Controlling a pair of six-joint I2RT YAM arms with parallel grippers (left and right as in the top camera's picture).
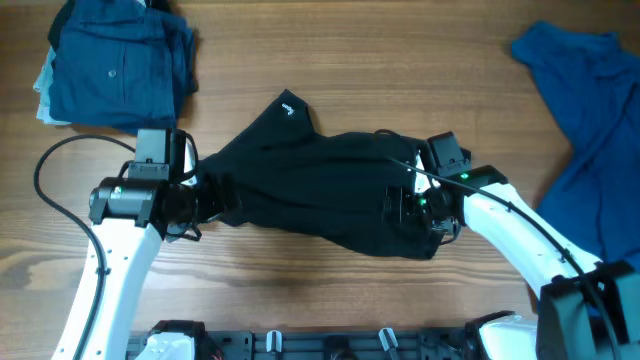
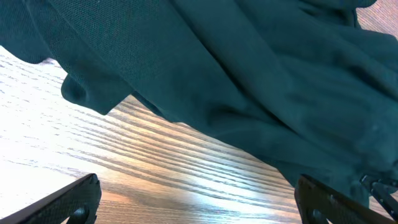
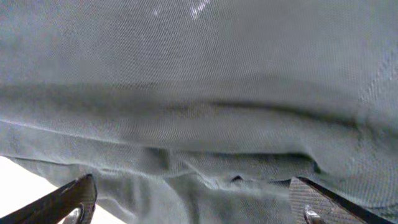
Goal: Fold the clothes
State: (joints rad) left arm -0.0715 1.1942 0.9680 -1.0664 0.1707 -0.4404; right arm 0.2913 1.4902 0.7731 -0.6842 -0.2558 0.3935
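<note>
At the middle of the table (image 1: 400, 60): one large black garment (image 1: 320, 190), crumpled, lying crosswise, with a small white label (image 1: 289, 108) on the corner that points away from the robot.

- Navy garment (image 1: 120, 65): folded, far left corner, well apart from the black one; paler blue cloth shows at its left edge.
- Brighter blue garment (image 1: 590, 130): unfolded, spread along the right edge of the table.
- Left hand (image 2: 198, 186): at the black garment's left end, fingers (image 2: 68, 202) spread wide, bare wood between them, the cloth just ahead; nothing pinched.
- Right hand (image 3: 193, 183): at the garment's right end, fingers (image 3: 68, 199) spread wide, black fabric filling its wrist view; nothing clamped.
</note>
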